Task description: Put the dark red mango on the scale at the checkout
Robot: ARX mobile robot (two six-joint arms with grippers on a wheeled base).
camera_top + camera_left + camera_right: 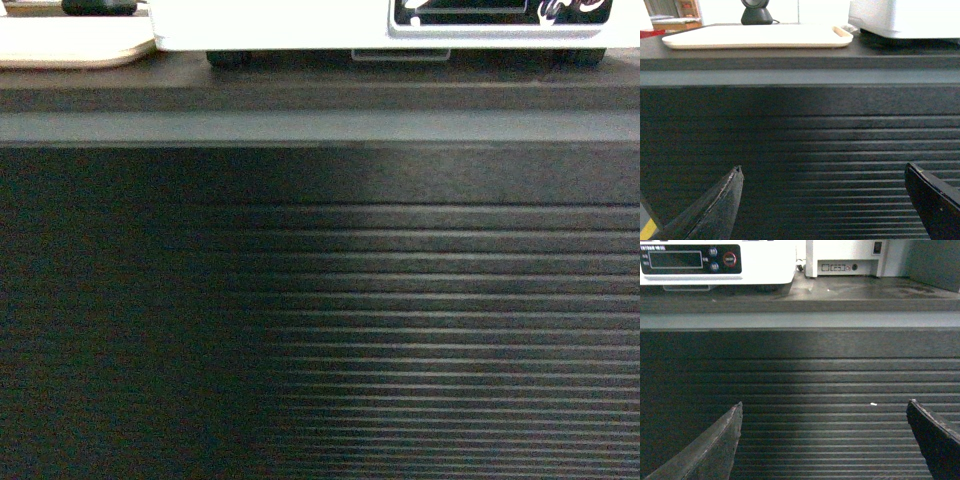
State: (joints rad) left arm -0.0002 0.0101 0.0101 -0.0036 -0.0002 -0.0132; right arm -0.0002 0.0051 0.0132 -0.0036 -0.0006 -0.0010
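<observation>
- The left gripper (822, 200) hangs low before the ribbed dark front of the counter (800, 62); its 2 fingers stand wide apart with nothing between them.
- The right gripper (822, 440) is spread in the same way, and it holds nothing.
- The dark red mango is not visible in any of the 3 views, so I cannot tell where it lies, which way it points, or how its long axis runs.
- The scale (715, 262) stands on the counter, but its weighing top is above the picture edge; a mango could lie there unseen.
- A cream tray (757, 36) lies left of the scale.
- Step: I judge this fits either approaching or a finished placing.
</observation>
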